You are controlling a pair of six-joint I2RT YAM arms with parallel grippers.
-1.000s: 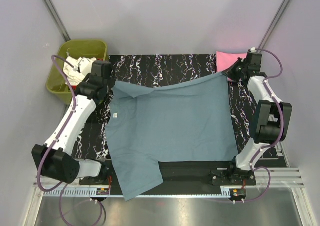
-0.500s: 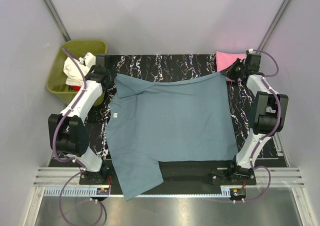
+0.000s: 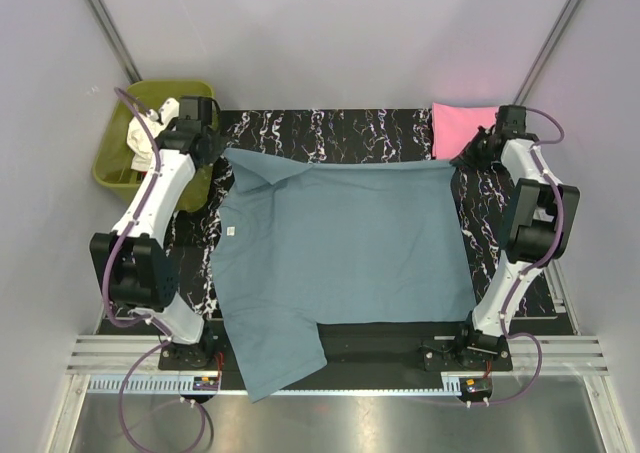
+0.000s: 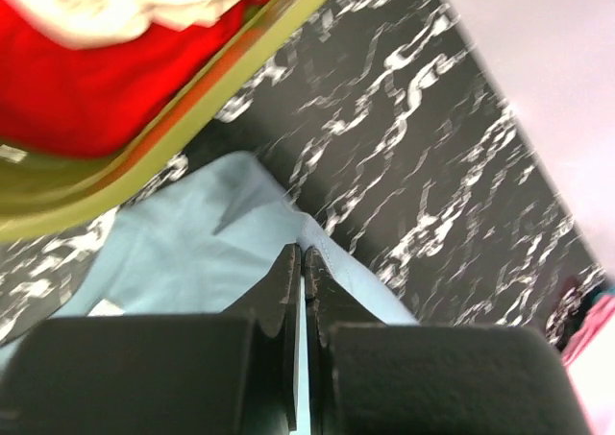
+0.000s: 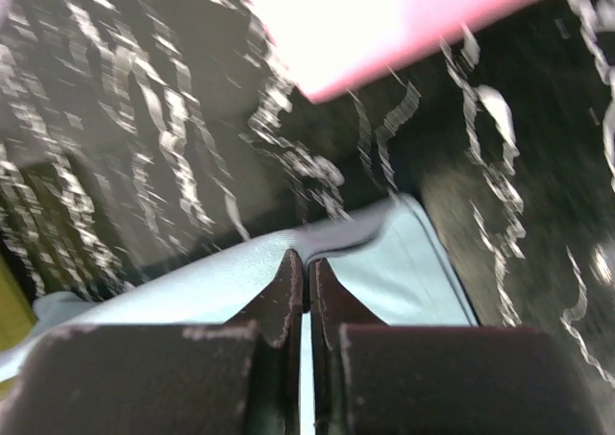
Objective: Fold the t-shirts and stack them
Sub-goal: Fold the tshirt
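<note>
The blue-grey t-shirt (image 3: 345, 248) lies spread across the black marbled mat (image 3: 330, 133), one corner hanging over the near edge. My left gripper (image 3: 226, 154) is shut on its far left corner (image 4: 269, 214). My right gripper (image 3: 455, 160) is shut on its far right corner (image 5: 384, 229). The far hem is stretched between them. The folded pink t-shirt (image 3: 460, 129) lies at the mat's far right corner and shows in the right wrist view (image 5: 404, 22). The cream-white t-shirt (image 3: 150, 138) and the red t-shirt (image 4: 86, 89) lie in the tub.
The olive-green tub (image 3: 120, 173) stands off the mat's far left corner, close to my left arm; its rim shows in the left wrist view (image 4: 192, 137). Grey walls close in the left, back and right. A metal rail (image 3: 330, 385) runs along the near edge.
The left gripper has pulled the shirt's far left corner slightly back, and the right gripper has brought the far right corner toward the near edge. The far hem has gone from sagging and creased to nearly straight. The pink shirt is less covered.
</note>
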